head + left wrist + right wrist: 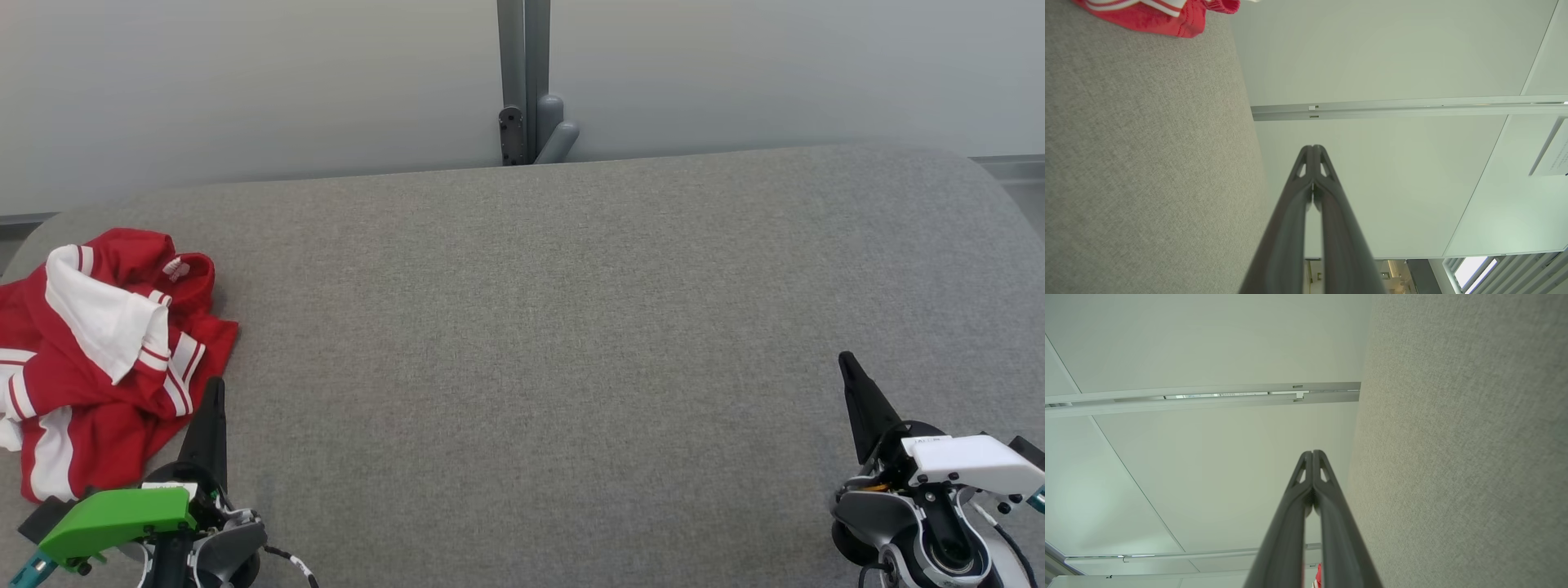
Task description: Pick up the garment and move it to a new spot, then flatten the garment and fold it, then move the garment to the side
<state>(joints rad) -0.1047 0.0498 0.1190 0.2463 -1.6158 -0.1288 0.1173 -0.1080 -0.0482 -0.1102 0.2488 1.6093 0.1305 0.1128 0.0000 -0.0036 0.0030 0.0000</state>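
Green-capped, the left gripper (215, 394) sits at the near-left corner of the grey fabric bench (531, 327), its two dark fingers pressed together and holding nothing. At the near-right corner the white-capped right gripper (849, 372) stands the same way, fingers closed tip to tip and empty, with bare cloth all round it.

Just beyond and to the left of the left gripper lies the garment (98, 359), a red top with white panels and stripes, crumpled in a heap against the bench's left edge. Its nearest hem lies just beside the left fingers; they do not touch. The heap runs roughly from near to far along that edge, and part of it passes out of the head view on the left.

The left arm is plainly the nearer one; the right is well apart, across the whole width of the bench. A pick-up would likely call for the left fingers to part and swing leftward onto the heap.

Farther on, the bench's far edge meets a pale wall (245, 98) with a grey post (522, 73).
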